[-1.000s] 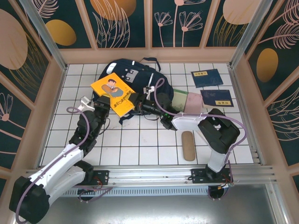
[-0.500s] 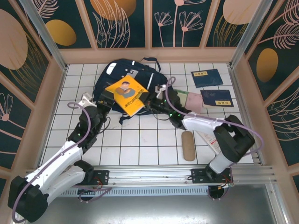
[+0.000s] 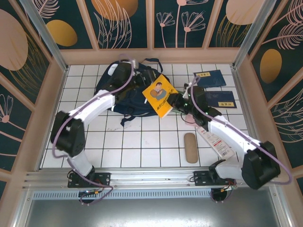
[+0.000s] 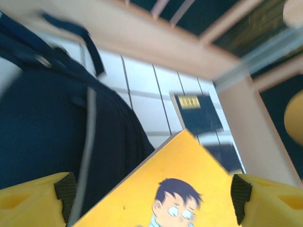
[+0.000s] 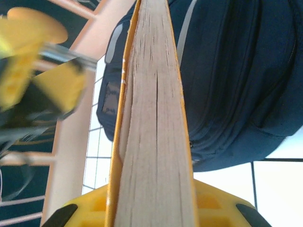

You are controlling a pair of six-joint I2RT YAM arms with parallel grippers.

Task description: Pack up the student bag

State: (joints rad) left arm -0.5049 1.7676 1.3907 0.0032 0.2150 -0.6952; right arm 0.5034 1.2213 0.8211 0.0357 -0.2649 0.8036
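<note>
Where the white tiled table [image 3: 142, 142] meets its near edge, the two arm bases stand side by side. Just beyond them, right of centre, a brown oblong case [image 3: 190, 147] lies flat on the tiles, apart from everything else.

Farther in, the right arm reaches leftward toward the middle. The right gripper [image 3: 174, 100] is clamped on one edge of a yellow book [image 3: 160, 94]. In the right wrist view the book's pale page block stands upright between the yellow fingers [image 5: 90, 208]. The cover bears a cartoon figure in glasses. The book is tilted and raised, overlapping the right edge of the student bag [image 3: 135, 90].

The student bag lies on the far-left part of the table, close to the far wall. It is navy-blue, with pale stripes and dark straps trailing toward the near side.

The left arm arcs from the near left across the bag. The left gripper [image 4: 151, 194] hangs above the bag's far part, its jaws spread wide and holding nothing. The book's corner lies below the gap.

At the far right, two navy booklets [image 3: 210, 78] [image 3: 219, 98] lie flat, one beyond the other.
</note>
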